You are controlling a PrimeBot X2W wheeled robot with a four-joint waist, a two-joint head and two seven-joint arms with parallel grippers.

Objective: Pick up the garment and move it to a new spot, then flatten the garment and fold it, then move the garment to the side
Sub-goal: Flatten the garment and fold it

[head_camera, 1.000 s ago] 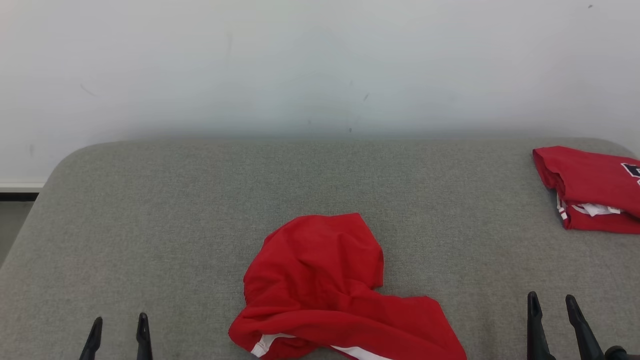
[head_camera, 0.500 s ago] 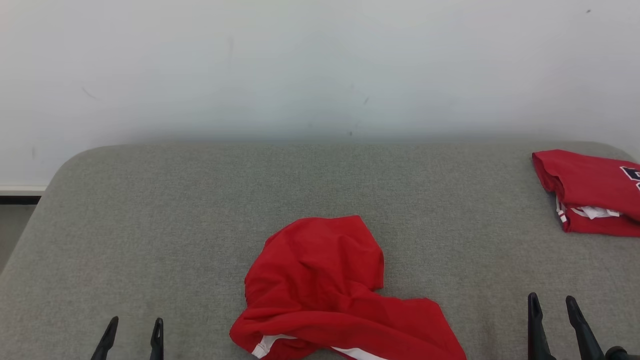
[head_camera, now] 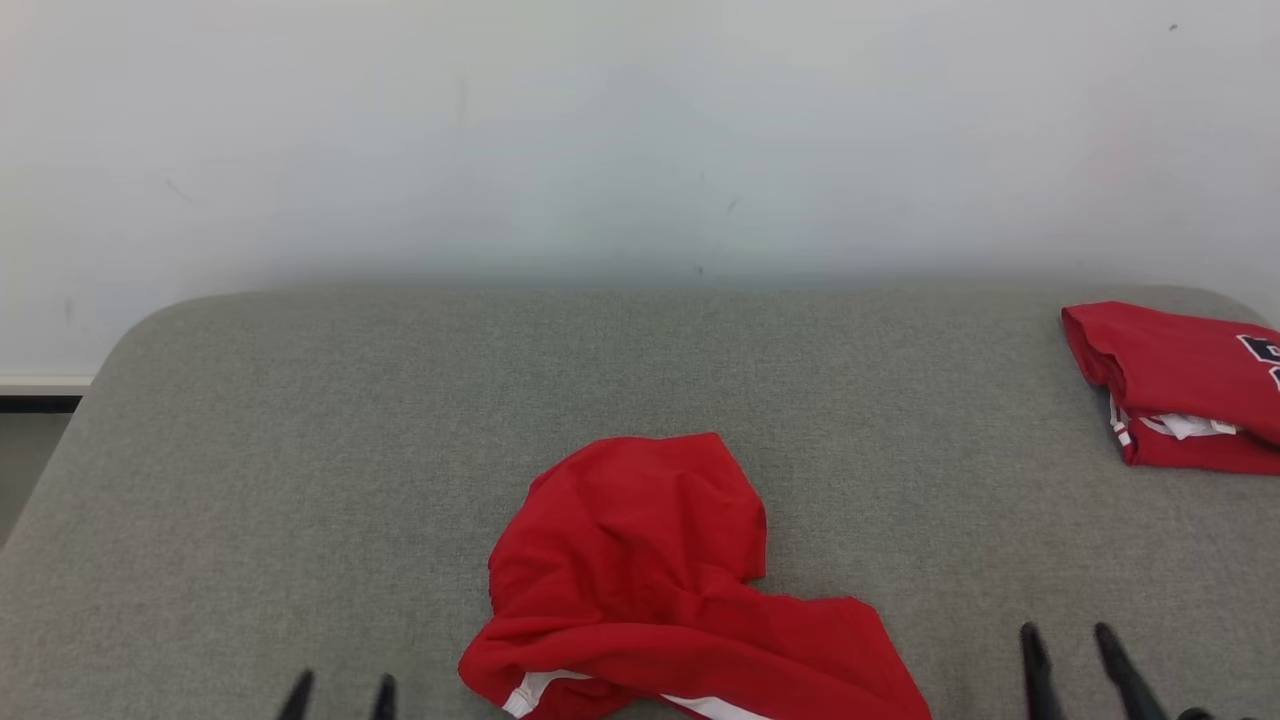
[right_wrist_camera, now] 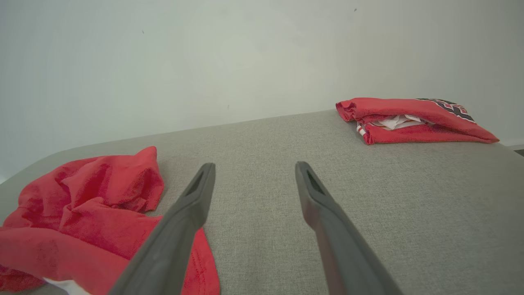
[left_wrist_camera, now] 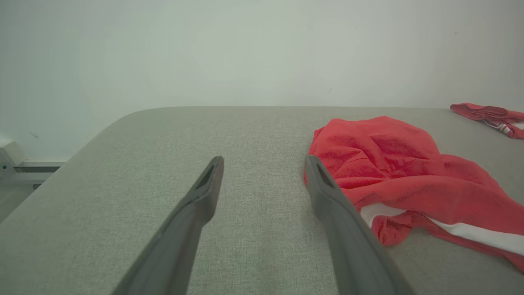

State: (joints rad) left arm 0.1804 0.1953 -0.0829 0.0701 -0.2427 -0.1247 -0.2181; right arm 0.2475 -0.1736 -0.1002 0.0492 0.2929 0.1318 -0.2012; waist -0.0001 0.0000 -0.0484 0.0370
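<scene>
Red cloth, the crumpled garment (head_camera: 650, 570), is heaped at the near middle of the grey table (head_camera: 300, 450), between both grippers, its length slanting toward the near right; the left gripper (head_camera: 343, 682), jaws spread, is placed just beside its striped hem, judged nearer; the right gripper (head_camera: 1064, 634), likewise spread, is set apart.

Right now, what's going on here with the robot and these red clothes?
A robot seems set to pick up the crumpled red garment lying in a heap near the front of the grey table. Nothing is held yet: the left gripper and right gripper both stand open on either side of it, clear of the cloth. A folded red garment lies at the table's far right corner.
</scene>
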